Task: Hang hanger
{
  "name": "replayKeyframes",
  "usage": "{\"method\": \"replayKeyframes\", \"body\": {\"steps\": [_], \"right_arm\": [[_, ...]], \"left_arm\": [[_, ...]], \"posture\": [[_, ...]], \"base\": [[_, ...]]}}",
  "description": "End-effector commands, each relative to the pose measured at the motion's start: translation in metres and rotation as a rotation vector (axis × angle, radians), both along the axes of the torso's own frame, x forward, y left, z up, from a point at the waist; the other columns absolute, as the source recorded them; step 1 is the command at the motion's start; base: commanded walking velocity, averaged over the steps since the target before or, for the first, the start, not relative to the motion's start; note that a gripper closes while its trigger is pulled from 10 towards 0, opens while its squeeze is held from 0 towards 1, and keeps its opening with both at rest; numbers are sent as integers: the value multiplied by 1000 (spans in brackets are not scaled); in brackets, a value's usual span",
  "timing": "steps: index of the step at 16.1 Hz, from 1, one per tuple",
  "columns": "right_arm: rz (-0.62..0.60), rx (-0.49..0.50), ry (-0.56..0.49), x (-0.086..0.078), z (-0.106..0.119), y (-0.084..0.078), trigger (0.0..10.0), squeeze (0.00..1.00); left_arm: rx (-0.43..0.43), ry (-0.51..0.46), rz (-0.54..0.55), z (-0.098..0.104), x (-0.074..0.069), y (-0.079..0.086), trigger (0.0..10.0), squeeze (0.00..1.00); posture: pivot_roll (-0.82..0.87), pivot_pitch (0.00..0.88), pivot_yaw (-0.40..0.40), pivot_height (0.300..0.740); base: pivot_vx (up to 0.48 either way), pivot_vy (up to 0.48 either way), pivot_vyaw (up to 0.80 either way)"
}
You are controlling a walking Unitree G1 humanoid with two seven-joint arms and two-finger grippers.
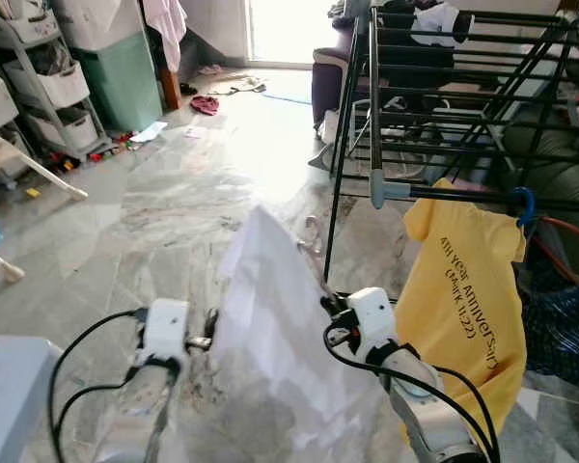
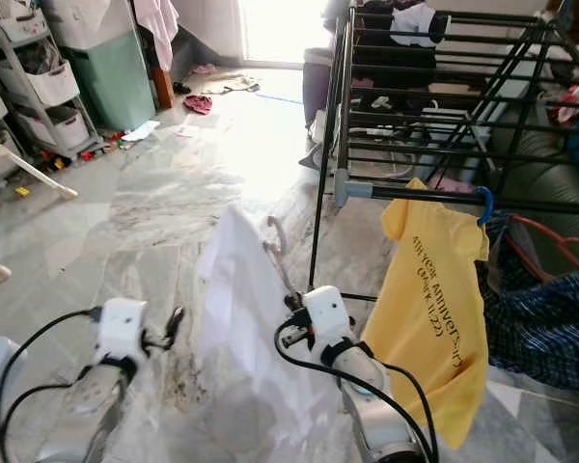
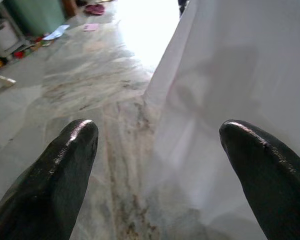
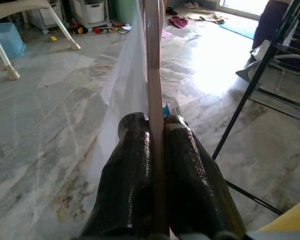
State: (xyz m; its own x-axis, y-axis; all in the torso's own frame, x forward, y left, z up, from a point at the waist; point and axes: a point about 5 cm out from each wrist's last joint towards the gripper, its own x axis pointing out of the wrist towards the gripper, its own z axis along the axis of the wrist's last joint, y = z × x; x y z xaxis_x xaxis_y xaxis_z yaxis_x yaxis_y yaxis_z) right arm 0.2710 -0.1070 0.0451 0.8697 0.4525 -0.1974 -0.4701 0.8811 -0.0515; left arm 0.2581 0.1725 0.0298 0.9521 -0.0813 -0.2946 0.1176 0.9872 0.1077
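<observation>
A pale pink hanger (image 4: pixel 153 75) carries a white garment (image 1: pixel 270 328) that hangs in front of me. My right gripper (image 4: pixel 156 131) is shut on the hanger's bar, its wrist (image 1: pixel 372 323) just right of the cloth. The hanger's hook (image 2: pixel 276 234) sticks up past the garment's top. My left gripper (image 3: pixel 157 145) stands open beside the white cloth, nothing between its fingers; its wrist (image 1: pixel 164 328) is left of the garment. A black drying rack (image 1: pixel 444 96) stands to the right, with a yellow T-shirt (image 1: pixel 463 309) hung from its lower rail by a blue hanger hook (image 1: pixel 524 204).
Marble floor (image 1: pixel 174 203) stretches ahead. Shelves with white bins (image 1: pixel 48 87) and a green cabinet (image 1: pixel 125 77) line the far left. A white chair leg (image 1: pixel 29 164) juts in at left. Clothes lie on the floor near the bright doorway (image 1: pixel 212 96). Dark plaid fabric (image 1: pixel 560 318) lies at right.
</observation>
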Motion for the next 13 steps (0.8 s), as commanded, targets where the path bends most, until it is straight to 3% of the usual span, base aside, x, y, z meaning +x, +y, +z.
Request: {"method": "replayKeyframes", "body": {"steps": [1,4,13], "right_arm": [[-20,15,-44,2,7,-1,10000,0],[-54,12,-52,2,9,-6,10000,0],[-84,29,-69,7,14,0,10000,0]], "left_arm": [[11,15,-18,-1,0,-5,10000,0],[0,34,-51,-6,1,-19,10000,0],[7,23,-75,-2,12,-24,10000,0]], "posture": [[-50,0,39,740],[-76,0,42,740],[-94,0,75,740]], "base": [[-266,0,0],[-279,0,0],[-290,0,0]]}}
